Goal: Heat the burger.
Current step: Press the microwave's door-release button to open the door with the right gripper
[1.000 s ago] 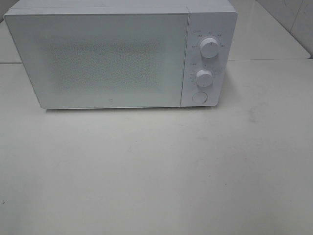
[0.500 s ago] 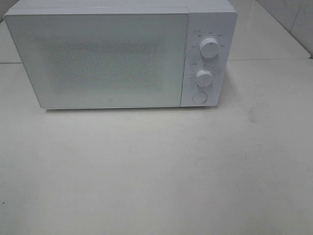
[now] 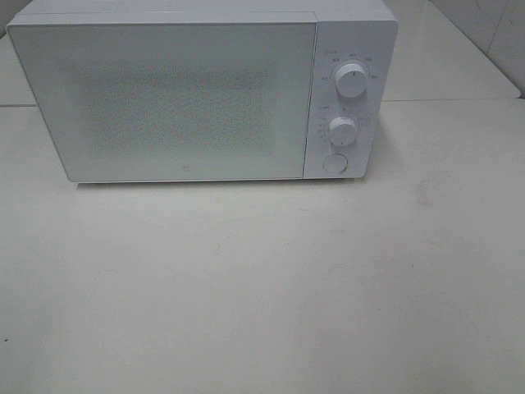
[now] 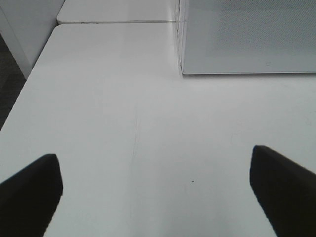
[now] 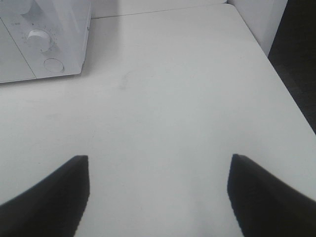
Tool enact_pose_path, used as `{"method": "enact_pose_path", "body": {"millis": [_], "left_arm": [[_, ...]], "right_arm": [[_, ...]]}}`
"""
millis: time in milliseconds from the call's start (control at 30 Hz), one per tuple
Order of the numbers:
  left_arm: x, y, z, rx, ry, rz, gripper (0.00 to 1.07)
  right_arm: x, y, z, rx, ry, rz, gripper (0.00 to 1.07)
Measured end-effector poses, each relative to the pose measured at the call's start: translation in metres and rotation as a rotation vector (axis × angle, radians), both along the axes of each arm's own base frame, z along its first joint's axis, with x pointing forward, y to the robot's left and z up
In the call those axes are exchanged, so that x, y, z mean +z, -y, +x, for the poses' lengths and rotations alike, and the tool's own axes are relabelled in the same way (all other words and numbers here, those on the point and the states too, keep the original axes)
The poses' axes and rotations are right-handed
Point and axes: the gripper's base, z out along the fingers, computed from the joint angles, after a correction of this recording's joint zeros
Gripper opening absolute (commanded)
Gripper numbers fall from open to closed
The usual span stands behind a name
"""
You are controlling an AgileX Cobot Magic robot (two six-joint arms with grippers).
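Microwave stands at the far side of the white table, door shut. Left pincer and right pincer both hang over the table surface, jaws wide, holding nothing. Burger position cannot be told from any view.

Left claw and right claw both stand wide open, holding nothing

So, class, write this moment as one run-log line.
microwave: door shut | burger: not in view | left pincer: open, empty, over table | right pincer: open, empty
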Motion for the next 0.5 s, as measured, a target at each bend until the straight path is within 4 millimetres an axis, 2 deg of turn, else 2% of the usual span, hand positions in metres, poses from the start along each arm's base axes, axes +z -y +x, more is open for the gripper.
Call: {"method": "enact_pose_path", "body": {"millis": [367,500], "left_arm": [[0.0,0.0,0.0,0.0,0.0,0.0,0.98],[0.0,0.0,0.0,0.0,0.0,0.0,0.98]], "right_arm": [[0.0,0.0,0.0,0.0,0.0,-0.002,0.75],[0.0063,-0.0008,0.0063,0.008,0.012,-0.009,0.75]]}}
